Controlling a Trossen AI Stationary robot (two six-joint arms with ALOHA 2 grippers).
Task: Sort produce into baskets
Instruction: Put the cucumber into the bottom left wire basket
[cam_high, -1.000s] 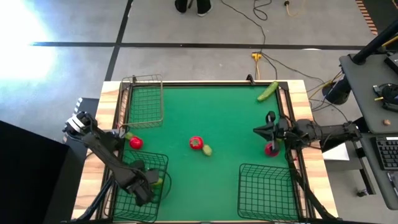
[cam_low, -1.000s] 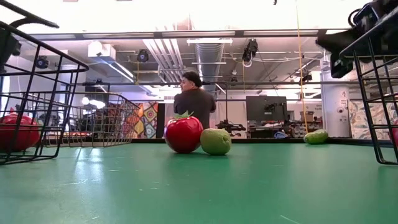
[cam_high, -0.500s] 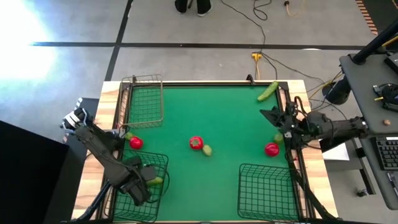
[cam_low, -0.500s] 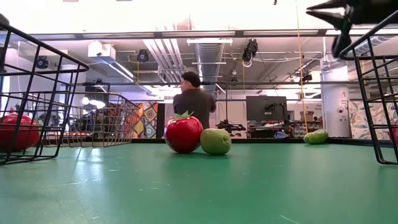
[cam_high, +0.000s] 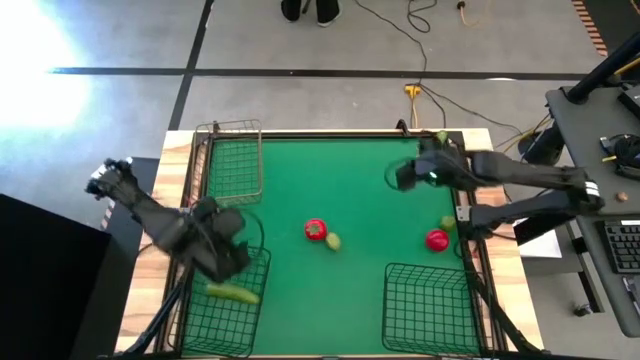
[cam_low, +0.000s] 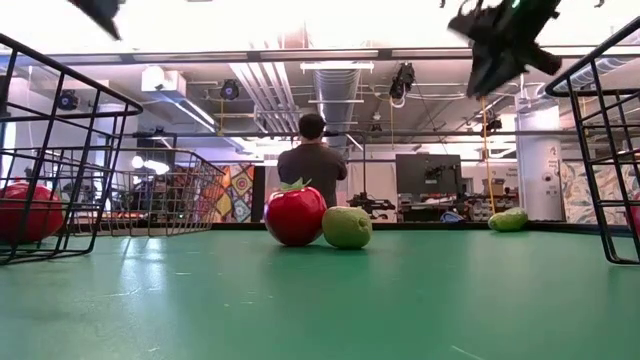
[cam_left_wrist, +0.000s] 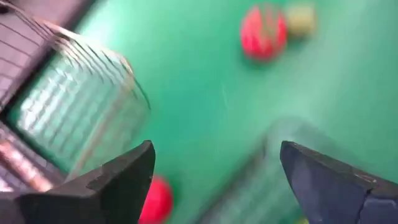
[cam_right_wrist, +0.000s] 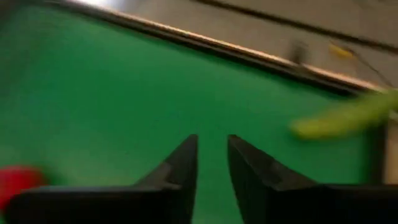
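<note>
My left gripper (cam_high: 228, 255) is open and empty above the far rim of the near-left basket (cam_high: 200, 318), in which a green cucumber (cam_high: 232, 292) lies. My right gripper (cam_high: 398, 175) hovers over the far right of the mat, its fingers almost together (cam_right_wrist: 211, 155), holding nothing. A red tomato (cam_high: 316, 229) and a pale green fruit (cam_high: 333, 241) lie touching at mid-table. Another red piece (cam_high: 437, 240) and a small green fruit (cam_high: 447, 223) lie at the right edge. A second cucumber (cam_right_wrist: 348, 115) lies at the far right corner. A red piece (cam_left_wrist: 155, 202) lies under my left arm.
A narrow basket (cam_high: 232, 160) stands at the far left and a squarish basket (cam_high: 430, 305) at the near right. A person (cam_low: 312, 165) stands with their back turned beyond the table's far edge. The mat between the baskets is open green.
My left gripper has risen out of the near-left basket and gone toward the far edge, leaving the cucumber lying in the basket. My right gripper has left the red piece at the right edge, risen, and swung toward the far edge and a little leftward.
</note>
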